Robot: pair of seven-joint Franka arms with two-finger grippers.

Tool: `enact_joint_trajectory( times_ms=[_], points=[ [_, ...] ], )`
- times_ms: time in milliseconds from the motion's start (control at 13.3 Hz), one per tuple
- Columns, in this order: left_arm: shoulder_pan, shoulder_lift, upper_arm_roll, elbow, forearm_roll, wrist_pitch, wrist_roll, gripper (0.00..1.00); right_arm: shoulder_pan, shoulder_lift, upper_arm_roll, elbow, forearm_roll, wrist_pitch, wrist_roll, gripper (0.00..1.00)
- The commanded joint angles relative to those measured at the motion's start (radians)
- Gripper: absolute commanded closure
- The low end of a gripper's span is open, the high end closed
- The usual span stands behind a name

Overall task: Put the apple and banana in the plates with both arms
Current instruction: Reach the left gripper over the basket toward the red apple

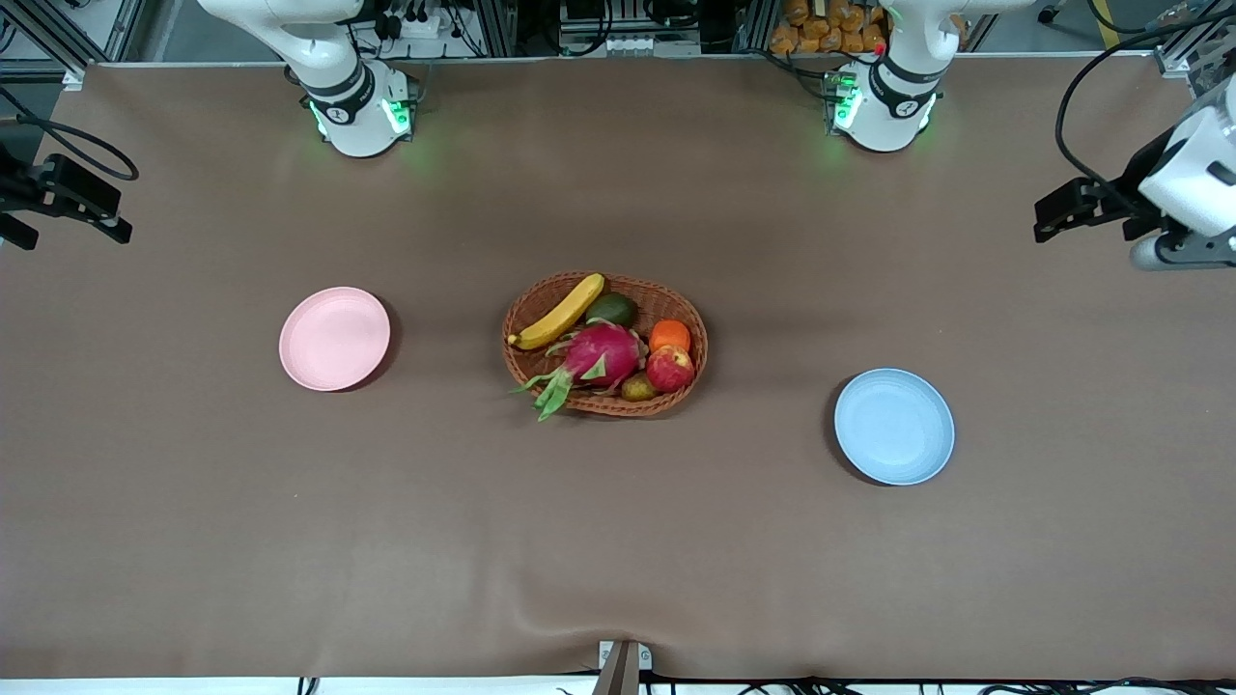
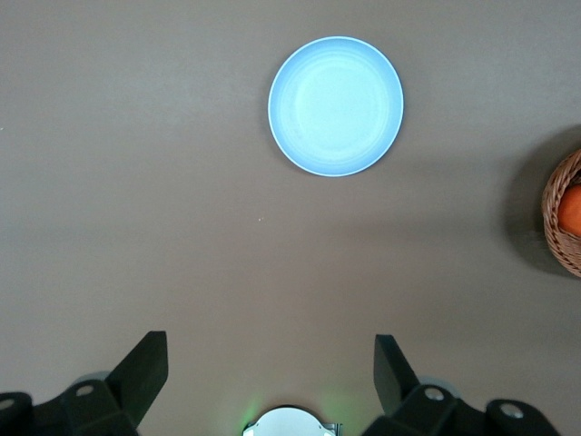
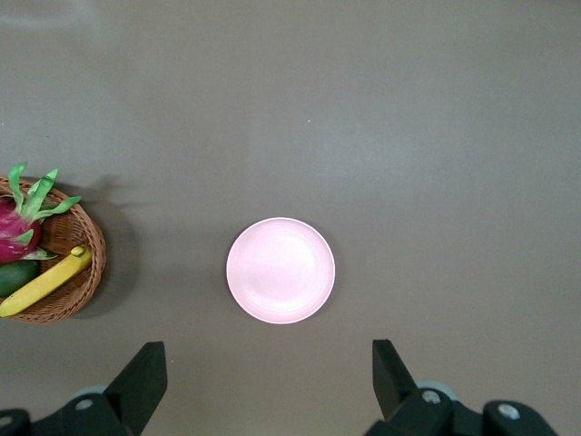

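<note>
Inside the basket (image 1: 688,319), the banana (image 1: 560,312) slants seven-to-one o'clock toward the right gripper (image 3: 263,386); the apple (image 1: 670,368) lies toward the left gripper (image 2: 268,386); both gape wide.

A robotics laboratory with a test table for two arms

Two white robot arms stand on green-lit bases (image 1: 362,116) at the edge of a wide table covered with a brown cloth (image 1: 618,541). Along that edge run aluminium frame profiles (image 1: 58,43), black cables (image 1: 1091,87) and a power strip (image 1: 415,19). A camera mount (image 1: 623,666) sits at the table's near edge. The wicker basket (image 1: 676,299) of fruit looks like test material.
</note>
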State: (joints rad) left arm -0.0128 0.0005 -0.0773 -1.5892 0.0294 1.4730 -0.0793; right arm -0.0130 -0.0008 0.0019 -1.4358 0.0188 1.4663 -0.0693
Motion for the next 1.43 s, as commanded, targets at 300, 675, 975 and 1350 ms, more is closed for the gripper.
enact_joint_trajectory(
  times_ms=[300, 675, 975, 1350],
  points=[
    [-0.015, 0.104, -0.094, -0.009, -0.052, 0.121, -0.127, 0.0, -0.018, -0.001, 0.015, 0.002, -0.003, -0.011, 0.012, 0.0],
    [-0.074, 0.22, -0.217, -0.009, -0.046, 0.28, -0.425, 0.0, -0.019, -0.001, 0.013, 0.003, -0.003, -0.017, 0.012, 0.0],
    [-0.182, 0.305, -0.216, -0.003, -0.037, 0.397, -0.642, 0.0, -0.022, 0.002, 0.015, 0.009, -0.002, -0.017, 0.003, 0.0],
    [-0.245, 0.378, -0.217, -0.005, -0.037, 0.492, -0.755, 0.0, -0.018, 0.008, 0.015, 0.005, -0.002, -0.023, 0.008, 0.0]
  ],
)
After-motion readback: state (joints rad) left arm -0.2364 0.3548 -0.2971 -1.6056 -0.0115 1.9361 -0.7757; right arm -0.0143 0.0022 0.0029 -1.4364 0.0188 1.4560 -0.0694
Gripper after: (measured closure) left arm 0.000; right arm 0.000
